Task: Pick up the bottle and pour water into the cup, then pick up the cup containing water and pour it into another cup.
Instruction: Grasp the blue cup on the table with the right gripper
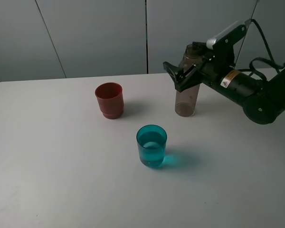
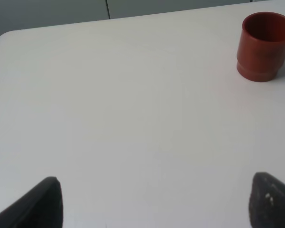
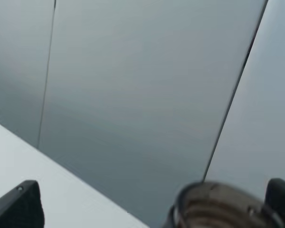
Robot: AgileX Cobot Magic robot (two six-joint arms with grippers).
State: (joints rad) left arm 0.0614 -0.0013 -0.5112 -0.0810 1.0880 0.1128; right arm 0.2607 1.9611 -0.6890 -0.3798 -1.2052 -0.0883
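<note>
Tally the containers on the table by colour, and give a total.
Red cup: 1
Teal cup: 1
Grey-brown bottle: 1
Total: 3

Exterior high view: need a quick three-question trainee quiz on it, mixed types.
1. True or false: the bottle lies on its side.
2. Which cup visibly holds water? A: red cup. B: teal cup.
3. Fill in: the right gripper has its jaws ___ on either side of the bottle's neck.

Key: 1 false, it stands upright. 2 B. 3 open.
</note>
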